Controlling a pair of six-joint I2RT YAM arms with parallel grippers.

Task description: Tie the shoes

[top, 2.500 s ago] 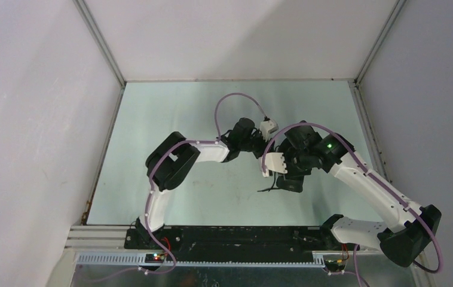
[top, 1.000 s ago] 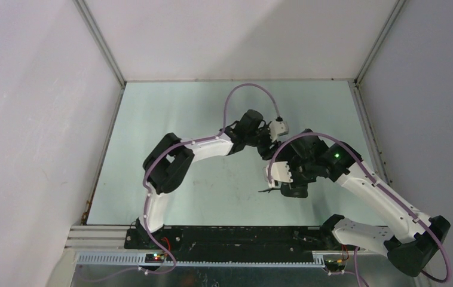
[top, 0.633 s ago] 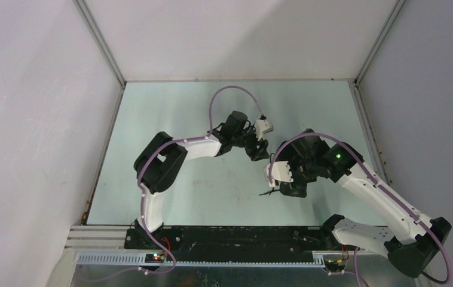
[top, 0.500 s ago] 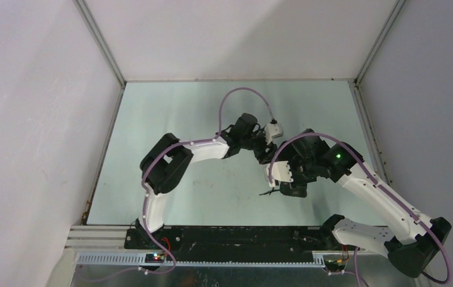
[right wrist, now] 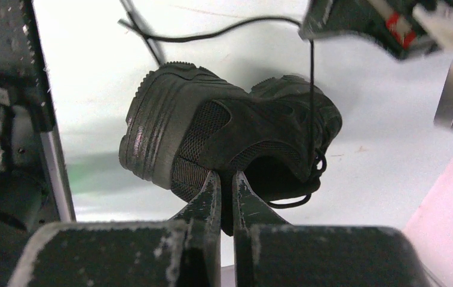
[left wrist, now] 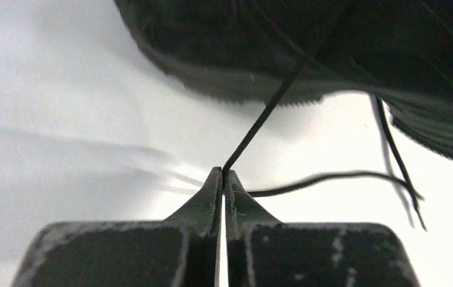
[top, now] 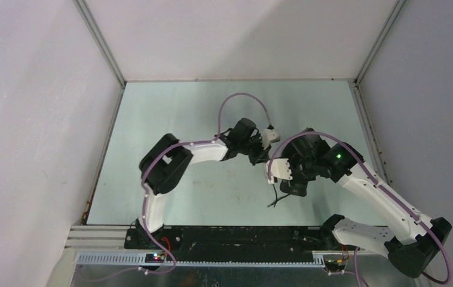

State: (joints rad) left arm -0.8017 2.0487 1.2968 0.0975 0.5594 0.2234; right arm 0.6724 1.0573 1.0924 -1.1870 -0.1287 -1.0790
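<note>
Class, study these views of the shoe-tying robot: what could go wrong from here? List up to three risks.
The left pincer pinches the taut lace only at its very tips, so it may slip free.
The right pincer grips the sneaker just by its collar edge; a hard pull could tip or drag it.
The other lace end trails loose and might snag.

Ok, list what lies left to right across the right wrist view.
Loose lace ends → sneaker → left tool, pinching the taut lace. The right tool overlaps the sneaker, so it is left out.
</note>
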